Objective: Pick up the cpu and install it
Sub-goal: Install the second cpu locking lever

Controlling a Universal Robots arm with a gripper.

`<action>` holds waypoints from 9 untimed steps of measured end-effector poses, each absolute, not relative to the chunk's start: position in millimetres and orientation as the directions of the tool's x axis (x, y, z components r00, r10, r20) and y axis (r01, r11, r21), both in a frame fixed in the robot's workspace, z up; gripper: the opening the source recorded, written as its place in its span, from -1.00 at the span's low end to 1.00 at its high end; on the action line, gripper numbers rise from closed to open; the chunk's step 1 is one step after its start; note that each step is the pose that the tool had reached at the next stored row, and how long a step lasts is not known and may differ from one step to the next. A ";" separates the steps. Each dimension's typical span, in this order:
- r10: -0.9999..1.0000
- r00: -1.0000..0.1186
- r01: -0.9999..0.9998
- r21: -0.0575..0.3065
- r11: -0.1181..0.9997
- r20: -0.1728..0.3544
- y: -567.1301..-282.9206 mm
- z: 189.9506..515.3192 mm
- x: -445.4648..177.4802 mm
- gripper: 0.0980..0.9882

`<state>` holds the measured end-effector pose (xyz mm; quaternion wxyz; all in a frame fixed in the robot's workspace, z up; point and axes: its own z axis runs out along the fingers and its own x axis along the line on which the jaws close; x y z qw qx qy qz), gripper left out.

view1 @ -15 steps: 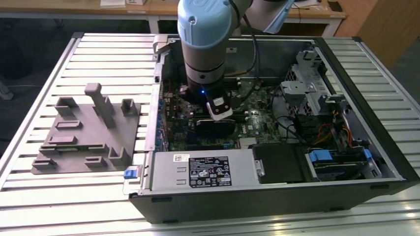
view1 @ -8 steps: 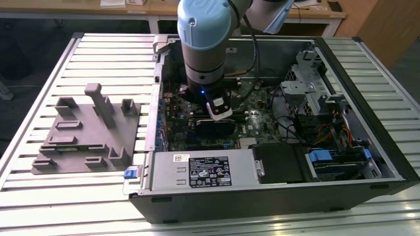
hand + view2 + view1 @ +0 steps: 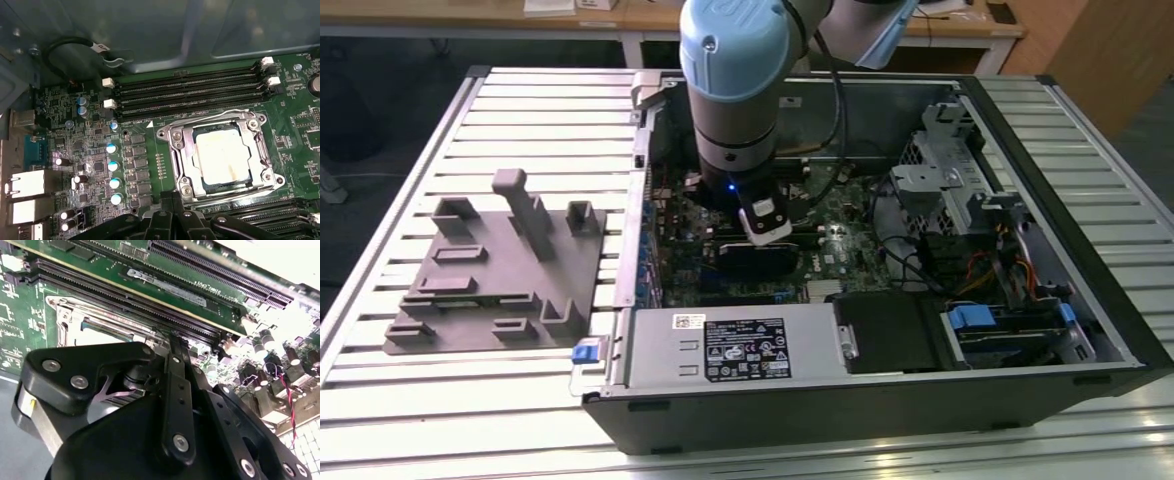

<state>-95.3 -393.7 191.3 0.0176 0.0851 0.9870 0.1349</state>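
First wrist view alone shows cpu point(image 3: 221, 158) seated.

A: Setting?
B: Lab or test workshop. I work over a slatted metal table point(image 3: 520, 110), an open PC case point(image 3: 881, 400) lying on it.
A: Other evidence?
B: Grey plastic fixture point(image 3: 494, 270) beside the case, at the exterior view's left. Wooden desks point(image 3: 587, 20) behind. My arm point(image 3: 740, 90) reaches into the case.
A: Inside the case?
B: Bare green motherboard point(image 3: 145, 120), memory slots point(image 3: 190, 90), metal-framed socket point(image 3: 220, 155) in the first wrist view.
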 end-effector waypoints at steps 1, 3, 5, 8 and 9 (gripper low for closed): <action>0.173 -0.985 0.163 0.268 0.949 -0.012 -393.7 191.3 -95.4 -0.98; 0.173 -0.985 0.163 0.267 0.950 -0.012 -393.7 191.2 -95.5 -0.98; 0.173 -0.985 0.163 0.264 0.951 -0.013 -393.6 191.1 -95.5 -0.98; 0.173 -0.985 0.163 0.261 0.951 -0.013 -393.7 191.1 -95.5 -0.98; 0.173 -0.985 0.163 0.261 0.951 -0.013 -393.6 191.3 -95.5 -0.98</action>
